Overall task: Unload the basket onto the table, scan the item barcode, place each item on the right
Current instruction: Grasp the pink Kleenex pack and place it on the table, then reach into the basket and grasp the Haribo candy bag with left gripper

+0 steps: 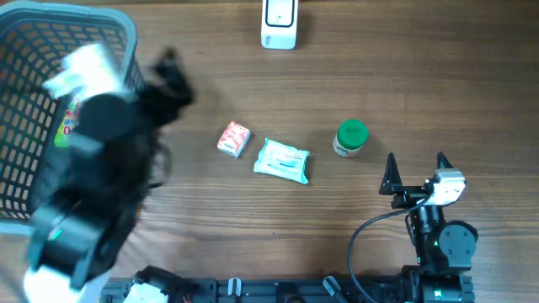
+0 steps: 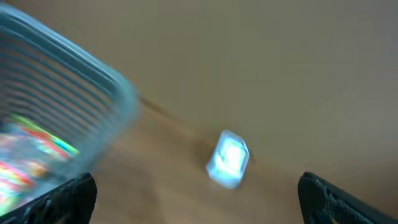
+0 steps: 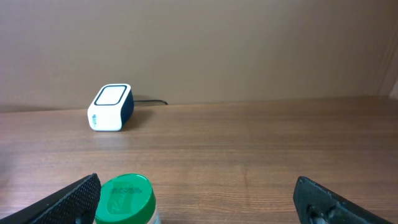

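green-lidded jar (image 1: 351, 139) stands well apart from white scanner (image 1: 279, 25).

A mock shop checkout: barcode scanner (image 1: 279, 23), shopping basket (image 1: 84, 14) and grocery packets (image 1: 282, 160) on a table (image 1: 354, 76).

Soft, even light on the table (image 1: 354, 76). The left arm (image 1: 101, 168) smears dark in the overhead's left; the left wrist view is all blur, the right sharp.

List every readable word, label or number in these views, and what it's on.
Nothing can be read.
Green lid: raised lettering, too faint to read.
Red-and-white packet: print too small.
Wipes pack: print too small.
Colourful pack, far left: lettering blurred.
Scanner: no text visible.
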Motion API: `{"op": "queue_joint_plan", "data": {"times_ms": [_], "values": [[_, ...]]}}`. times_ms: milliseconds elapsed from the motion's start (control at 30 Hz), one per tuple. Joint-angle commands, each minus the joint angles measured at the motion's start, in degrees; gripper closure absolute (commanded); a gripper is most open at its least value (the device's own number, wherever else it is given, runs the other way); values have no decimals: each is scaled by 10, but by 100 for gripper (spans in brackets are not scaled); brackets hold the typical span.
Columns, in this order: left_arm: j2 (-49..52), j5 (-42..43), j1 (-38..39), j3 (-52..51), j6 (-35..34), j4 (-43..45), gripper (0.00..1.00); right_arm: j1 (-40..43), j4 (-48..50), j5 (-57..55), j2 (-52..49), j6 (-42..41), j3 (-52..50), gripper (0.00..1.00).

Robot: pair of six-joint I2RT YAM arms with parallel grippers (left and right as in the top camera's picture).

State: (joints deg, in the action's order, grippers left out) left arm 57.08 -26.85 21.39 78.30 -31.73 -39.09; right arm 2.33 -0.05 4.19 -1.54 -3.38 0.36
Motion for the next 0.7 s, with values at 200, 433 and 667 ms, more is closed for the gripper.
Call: {"op": "queue_joint_plan", "data": {"times_ms": [200,433,667], "values": [[82,318,-485,-7,-82,-82,0,-2,1,-7,3,3,-1,0],[316,395,-574,-7,-82,-87,0,-2,1,-7,3,3,-1,0],[489,392,-536,-7,-96,-14,0,-2,1,-7,3,2,-1,0]]}}
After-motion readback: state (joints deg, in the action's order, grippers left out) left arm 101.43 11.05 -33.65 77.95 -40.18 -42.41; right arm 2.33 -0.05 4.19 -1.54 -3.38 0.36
